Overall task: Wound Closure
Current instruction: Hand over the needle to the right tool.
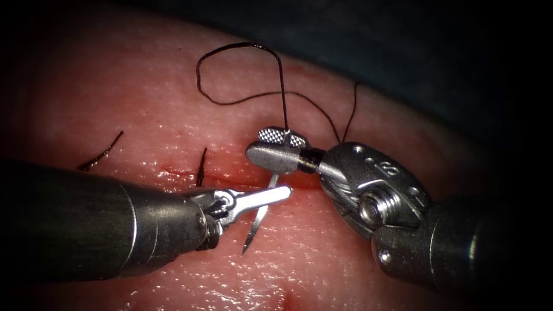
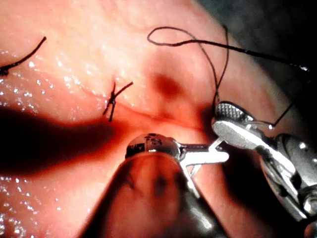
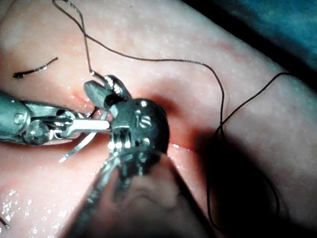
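A: Where is the needle (image 1: 260,214) found?

B: It lies with its thread end between the parted jaws of the right claw (image 1: 275,148). The free curve hangs below that claw, over the cut (image 1: 173,173), and the point lies beside the left claw (image 1: 271,196), above the tissue (image 1: 322,253). It is not seen to be inside the tissue.

A: And the left claw?

B: Its jaws are seen pressed together just beside the needle's middle. Whether the needle is gripped there cannot be told; it looks only crossed.

A: How will the needle be handled?

B: It is judged stiff, thin and slippery, so a turn in the jaws is easily made. A grip on the body, away from the fragile point, is judged safest. The thread (image 1: 242,75) is soft and light; it loops above the right claw. A knotted stitch (image 1: 201,167) is seen left of both claws.
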Robot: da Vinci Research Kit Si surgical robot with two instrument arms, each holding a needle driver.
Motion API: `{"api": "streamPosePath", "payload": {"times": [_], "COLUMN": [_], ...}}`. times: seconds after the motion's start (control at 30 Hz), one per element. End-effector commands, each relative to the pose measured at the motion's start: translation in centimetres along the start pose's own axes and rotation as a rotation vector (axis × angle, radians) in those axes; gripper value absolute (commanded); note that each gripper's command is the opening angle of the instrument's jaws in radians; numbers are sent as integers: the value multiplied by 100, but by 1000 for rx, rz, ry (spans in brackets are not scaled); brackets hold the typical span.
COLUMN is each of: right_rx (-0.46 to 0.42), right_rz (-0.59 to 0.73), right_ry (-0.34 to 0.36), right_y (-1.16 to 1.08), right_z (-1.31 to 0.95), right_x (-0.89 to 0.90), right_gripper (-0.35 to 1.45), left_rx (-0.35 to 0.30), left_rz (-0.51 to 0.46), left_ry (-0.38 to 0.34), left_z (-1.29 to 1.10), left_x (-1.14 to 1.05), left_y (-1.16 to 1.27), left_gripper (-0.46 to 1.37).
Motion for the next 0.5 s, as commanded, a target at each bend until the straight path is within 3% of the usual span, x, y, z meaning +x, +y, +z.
{"api": "streamPosePath", "payload": {"times": [0.03, 0.17, 0.33, 0.37, 0.4, 0.43, 0.5], "right_rx": [-7, -8, -7, -7, -6, -5, -4], "right_rz": [-24, -112, -129, -129, -129, -135, -147], "right_ry": [-12, -40, -41, -41, -41, -42, -42], "right_y": [0, 0, 2, 2, 2, 2, 3], "right_z": [0, -2, -2, -2, -2, -2, -3], "right_x": [0, 0, 1, 1, 1, 1, 2], "right_gripper": [-35, -35, -35, -35, -35, -35, -35], "left_rx": [-12, -13, -12, -12, -12, -12, -9], "left_rz": [1, 0, -1, -2, -3, -4, 12], "left_ry": [-1, -4, -3, -2, -2, -2, -3], "left_z": [0, 0, 0, 1, 2, 2, 4], "left_x": [0, -1, -2, -2, -1, -1, 0], "left_y": [0, 1, 3, 3, 4, 4, 5], "left_gripper": [-35, -35, -35, -17, 29, 53, 82]}}
